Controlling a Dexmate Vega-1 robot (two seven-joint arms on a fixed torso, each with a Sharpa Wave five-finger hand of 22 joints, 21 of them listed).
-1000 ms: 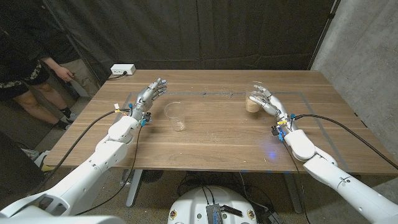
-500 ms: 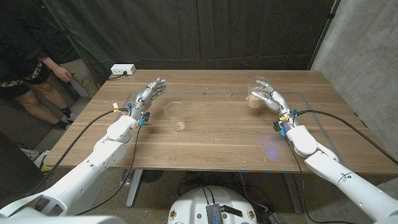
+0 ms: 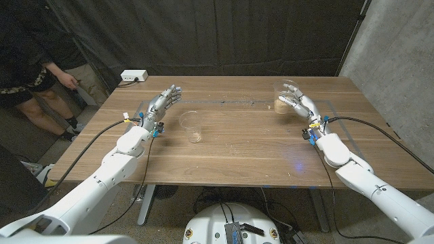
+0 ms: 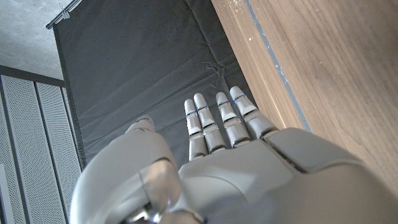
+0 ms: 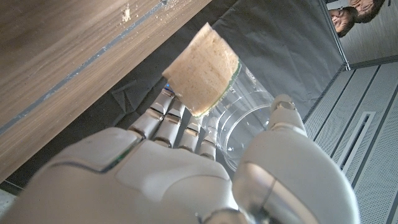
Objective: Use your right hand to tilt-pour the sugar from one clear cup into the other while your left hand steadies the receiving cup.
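Right hand (image 3: 296, 105) gripping sugar cup (image 3: 285, 95) lifted off surface (image 3: 244, 146), left hand (image 3: 161, 104) open, empty, beside empty cup (image 3: 192, 125)

Head camera overlooks table (image 3: 230, 146); wrist cameras close behind hands.

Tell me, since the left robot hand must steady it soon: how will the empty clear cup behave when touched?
The empty cup looks thin, clear plastic with nothing inside, so it is probably very light and may slide or tip at a nudge. It stands upright and narrows toward its base, which likely makes it top-heavy. Its walls may flex, so the left robot hand, now apart from it, should probably close gently.
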